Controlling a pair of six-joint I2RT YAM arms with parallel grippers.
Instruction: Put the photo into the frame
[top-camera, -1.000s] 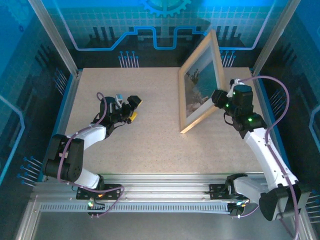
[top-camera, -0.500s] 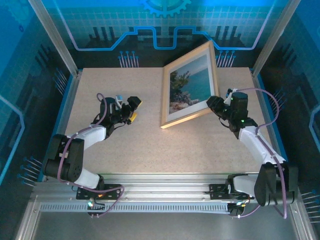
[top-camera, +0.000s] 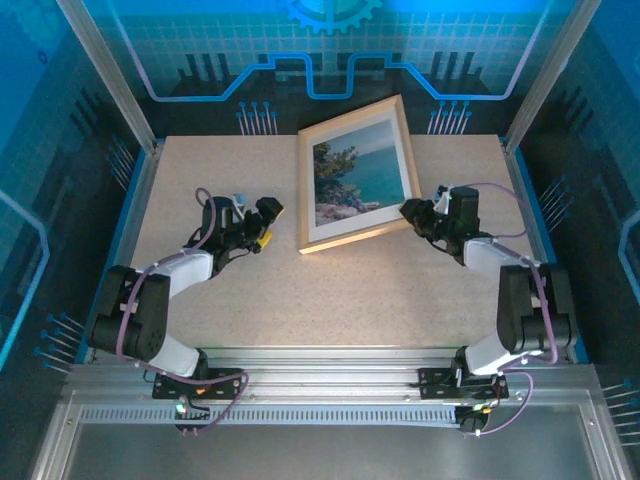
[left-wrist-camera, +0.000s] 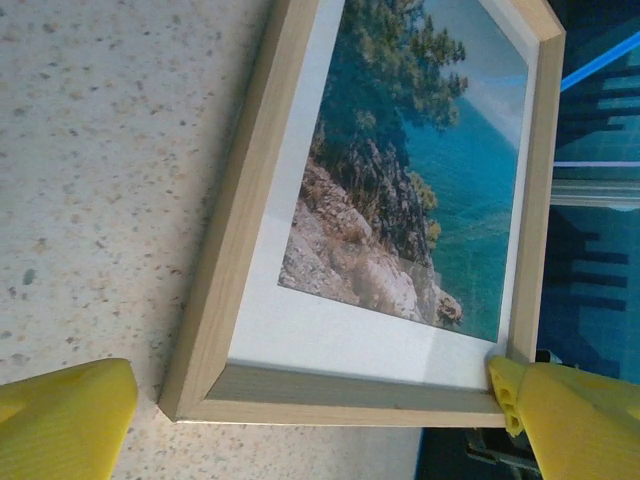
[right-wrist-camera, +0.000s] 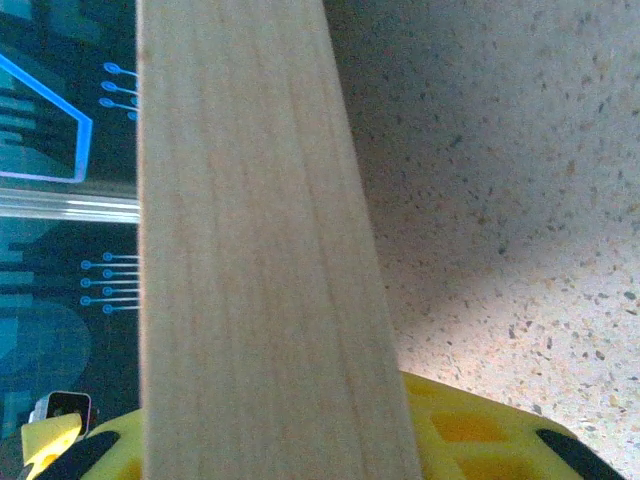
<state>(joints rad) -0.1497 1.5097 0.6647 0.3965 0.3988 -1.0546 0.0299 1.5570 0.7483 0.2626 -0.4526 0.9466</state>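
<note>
The frame (top-camera: 355, 238) is thin, pale natural wood, an upright rectangle. You see it in the overhead view at the back middle of the speckled table (top-camera: 400, 290), turned a little off square. It is tilted: its left long edge lies on the table and its right side is raised, so its far corner overlaps the blue back wall.

The photo (top-camera: 360, 180) sits inside the frame, facing up, with a white mat (left-wrist-camera: 340, 335) around it. It shows a rocky coast with dark green trees on the left, turquoise sea on the right and pale blue sky above.

The right gripper (top-camera: 412, 212) is at the frame's right edge, near the lower corner. In the right wrist view the wooden edge runs straight between its yellow fingers (right-wrist-camera: 480, 430), which straddle it on both sides, narrowly parted and clamped on the wood.

The left gripper (top-camera: 268, 222) is held above the table just left of the frame, apart from it. Its jaws stand wide apart and hold nothing. In its wrist view the frame's near lower corner shows between the yellow fingertips (left-wrist-camera: 65, 415).
</note>
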